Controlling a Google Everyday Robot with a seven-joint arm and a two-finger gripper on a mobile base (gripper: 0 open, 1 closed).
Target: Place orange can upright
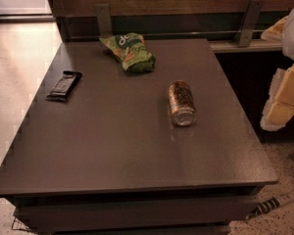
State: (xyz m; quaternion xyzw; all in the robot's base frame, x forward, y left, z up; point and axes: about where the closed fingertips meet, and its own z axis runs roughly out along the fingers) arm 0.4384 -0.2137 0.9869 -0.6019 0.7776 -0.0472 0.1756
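The orange can (181,102) lies on its side on the dark grey table (112,146), right of centre, with one silver end facing the front edge. My gripper (283,101) is a white and pale yellow shape at the right edge of the view. It hangs beyond the table's right side, apart from the can and holding nothing.
A green snack bag (129,52) lies at the back of the table. A flat black wrapped bar (63,85) lies at the left. A wood wall with metal brackets (104,19) runs behind the table. Pale floor lies to the left, speckled floor at the lower right.
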